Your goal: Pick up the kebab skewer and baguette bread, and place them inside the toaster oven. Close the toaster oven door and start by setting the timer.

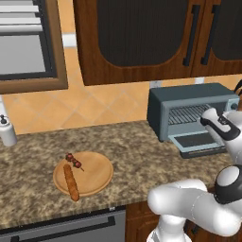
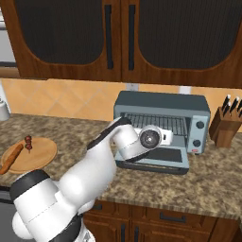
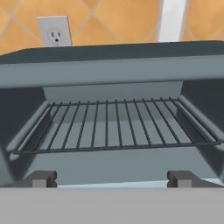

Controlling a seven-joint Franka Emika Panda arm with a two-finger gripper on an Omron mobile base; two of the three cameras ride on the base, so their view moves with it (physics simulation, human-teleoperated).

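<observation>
The kebab skewer (image 1: 73, 162) and the baguette bread (image 1: 72, 182) lie side by side on a round wooden plate (image 1: 97, 177) on the counter, far left of the arm. The toaster oven (image 1: 189, 101) stands at the right, and the toaster oven door (image 1: 198, 142) is dropped down open. My gripper (image 3: 112, 180) is open with nothing between its fingers. It hovers over the lowered door and faces the bare wire rack (image 3: 113, 127). From the right side, the skewer (image 2: 28, 142) and baguette (image 2: 12, 158) show at the far left, the oven (image 2: 163, 106) at centre.
The oven's knobs (image 2: 200, 132) are on the right of its front face. A knife block (image 2: 226, 125) stands to its right, and a white shaker (image 1: 5, 130) stands at the counter's far left. Dark cabinets (image 2: 118, 38) hang overhead. A wall outlet (image 3: 54, 31) is behind the oven.
</observation>
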